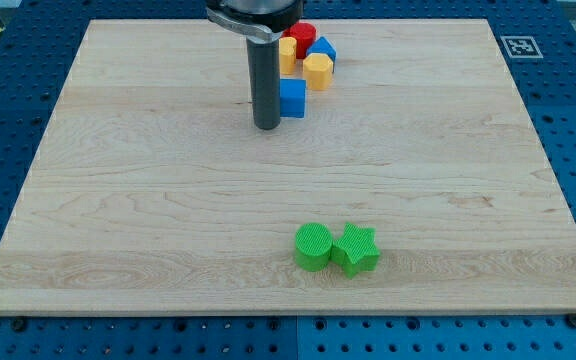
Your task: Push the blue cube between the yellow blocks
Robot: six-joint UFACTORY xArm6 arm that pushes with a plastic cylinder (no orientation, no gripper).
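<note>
Near the view's top, my tip (pixel 266 126) touches the blue cube (pixel 292 99).

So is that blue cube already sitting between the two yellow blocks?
No, the blue cube lies below both yellow blocks, right beside my tip.

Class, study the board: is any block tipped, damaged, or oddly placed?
Nothing stands out. My tip touches the left side of the blue cube, just below the yellow blocks. The green cylinder and green star sit together near the bottom.
</note>
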